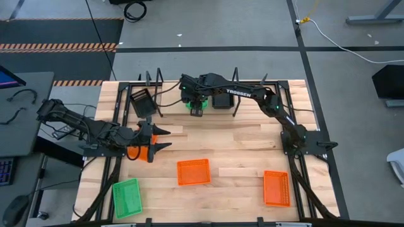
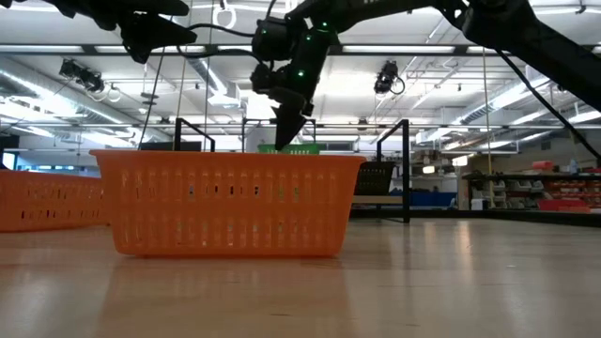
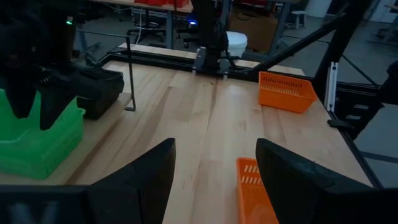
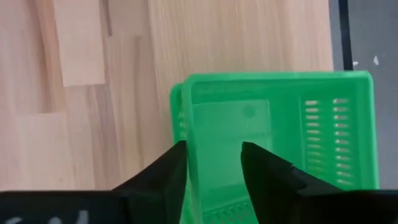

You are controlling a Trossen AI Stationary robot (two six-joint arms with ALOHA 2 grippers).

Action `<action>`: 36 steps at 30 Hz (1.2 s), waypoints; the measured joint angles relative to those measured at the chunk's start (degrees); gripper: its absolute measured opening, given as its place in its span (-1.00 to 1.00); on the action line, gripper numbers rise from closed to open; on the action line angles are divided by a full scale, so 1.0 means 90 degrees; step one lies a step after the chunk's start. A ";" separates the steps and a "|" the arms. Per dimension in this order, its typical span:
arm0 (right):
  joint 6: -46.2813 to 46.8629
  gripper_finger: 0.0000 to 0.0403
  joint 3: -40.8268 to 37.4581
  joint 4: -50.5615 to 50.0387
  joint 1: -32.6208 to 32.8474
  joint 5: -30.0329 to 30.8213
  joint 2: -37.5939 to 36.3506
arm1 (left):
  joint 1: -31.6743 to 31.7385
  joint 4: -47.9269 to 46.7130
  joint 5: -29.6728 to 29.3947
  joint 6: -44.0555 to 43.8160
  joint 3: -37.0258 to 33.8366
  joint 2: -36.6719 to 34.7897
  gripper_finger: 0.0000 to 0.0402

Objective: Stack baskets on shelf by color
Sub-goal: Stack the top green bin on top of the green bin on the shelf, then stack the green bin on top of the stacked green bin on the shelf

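Note:
A green basket (image 1: 196,106) sits on the shelf (image 1: 237,85) at the table's far edge. In the right wrist view a second green rim (image 4: 175,102) shows beside its wall. My right gripper (image 4: 213,163) is open and points down over the basket's short end, one finger outside the wall and one inside. I cannot tell if it touches. My left gripper (image 1: 163,139) is open and hovers above an orange basket (image 1: 140,152) resting on the table at the left. Two more orange baskets (image 1: 192,171) (image 1: 276,188) and a green one (image 1: 126,197) lie on the table.
A black basket (image 1: 142,101) sits on the table left of the shelf, and another black basket (image 2: 374,178) is to the green one's right. The shelf's thin black uprights (image 2: 406,169) stand around my right gripper. Bare wood (image 1: 240,142) lies in the table's middle.

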 joint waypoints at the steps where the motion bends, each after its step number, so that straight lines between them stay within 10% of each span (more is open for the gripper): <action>1: 0.0000 -0.19 0.0000 0.0022 0.0000 -0.0039 0.0000 | -0.0016 0.0000 0.0000 0.0000 0.0000 0.0001 0.15; 36: 0.0891 -0.17 -0.0046 -0.1556 0.0856 -0.0082 -0.1175 | -0.0336 -0.0154 -0.0010 0.0319 0.0000 -0.0001 0.15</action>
